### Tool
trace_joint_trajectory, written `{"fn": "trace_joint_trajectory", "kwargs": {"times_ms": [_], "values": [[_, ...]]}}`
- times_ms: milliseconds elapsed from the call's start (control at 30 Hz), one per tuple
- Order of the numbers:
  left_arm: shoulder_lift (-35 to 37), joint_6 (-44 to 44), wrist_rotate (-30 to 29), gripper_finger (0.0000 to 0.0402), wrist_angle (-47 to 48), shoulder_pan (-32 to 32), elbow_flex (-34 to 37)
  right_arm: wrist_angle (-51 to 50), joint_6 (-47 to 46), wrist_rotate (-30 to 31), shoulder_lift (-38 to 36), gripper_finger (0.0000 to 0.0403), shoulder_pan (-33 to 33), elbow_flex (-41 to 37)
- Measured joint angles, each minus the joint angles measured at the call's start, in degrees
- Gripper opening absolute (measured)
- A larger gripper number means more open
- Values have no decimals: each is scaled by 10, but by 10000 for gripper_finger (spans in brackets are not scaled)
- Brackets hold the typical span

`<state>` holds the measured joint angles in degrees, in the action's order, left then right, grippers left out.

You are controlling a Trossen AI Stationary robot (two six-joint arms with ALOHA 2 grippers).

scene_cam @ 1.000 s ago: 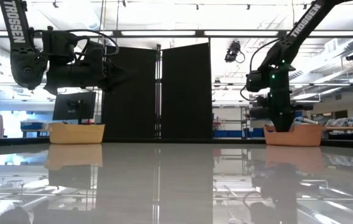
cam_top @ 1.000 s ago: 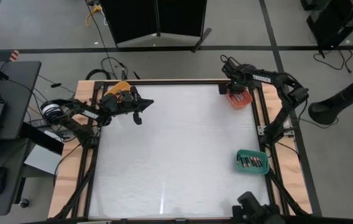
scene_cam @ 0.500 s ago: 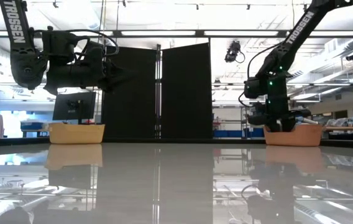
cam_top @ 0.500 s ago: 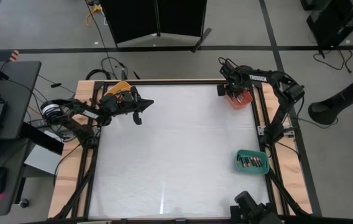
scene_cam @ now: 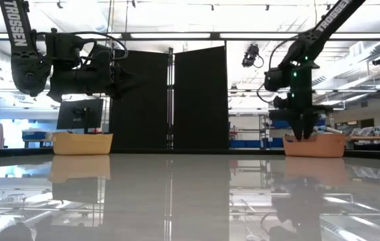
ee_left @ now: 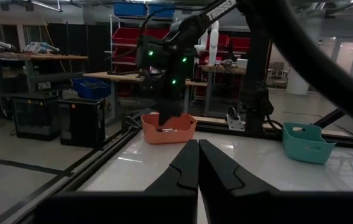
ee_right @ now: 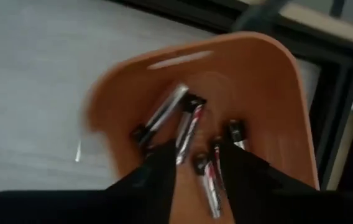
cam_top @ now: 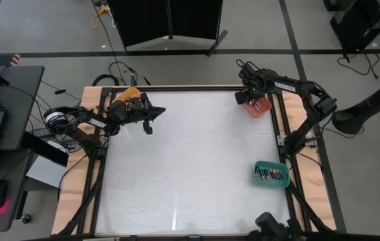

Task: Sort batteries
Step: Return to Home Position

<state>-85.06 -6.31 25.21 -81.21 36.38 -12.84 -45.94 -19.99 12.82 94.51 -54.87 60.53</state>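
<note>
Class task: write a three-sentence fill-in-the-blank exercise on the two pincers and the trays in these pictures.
1. The right pincer hangs above the red-orange plastic tray with its fingers ___.
2. The left pincer, raised off the table, is ___.
3. The green plastic tray sits at the ___ edge of the white table.
Missing words: open; shut; right.

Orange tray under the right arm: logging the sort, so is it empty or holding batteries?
Holding batteries: the right wrist view shows several silvery batteries lying inside the orange tray, under the open right gripper.
</note>
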Motion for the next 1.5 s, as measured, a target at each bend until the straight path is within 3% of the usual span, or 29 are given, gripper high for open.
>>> {"fn": "trace_joint_trajectory", "kwargs": {"times_ms": [233,367,533,800,1067,1267,1500], "values": [[0,-6,-4,12,0,0,0,65,83,-7,-41,12,65,-65],[0,-6,-6,12,0,0,0,162,96,-68,-67,18,96,-125],[0,-15,-7,12,0,0,0,253,97,-87,-114,8,137,-174],[0,-26,-14,12,-2,0,0,248,99,-68,-182,7,151,-183],[0,-30,-13,12,-2,0,0,215,104,-21,-170,8,115,-183],[0,-29,-13,12,-3,0,0,223,152,-21,-209,7,145,-183],[0,-19,-13,12,-3,0,0,295,221,-97,-263,7,204,-194]]}}
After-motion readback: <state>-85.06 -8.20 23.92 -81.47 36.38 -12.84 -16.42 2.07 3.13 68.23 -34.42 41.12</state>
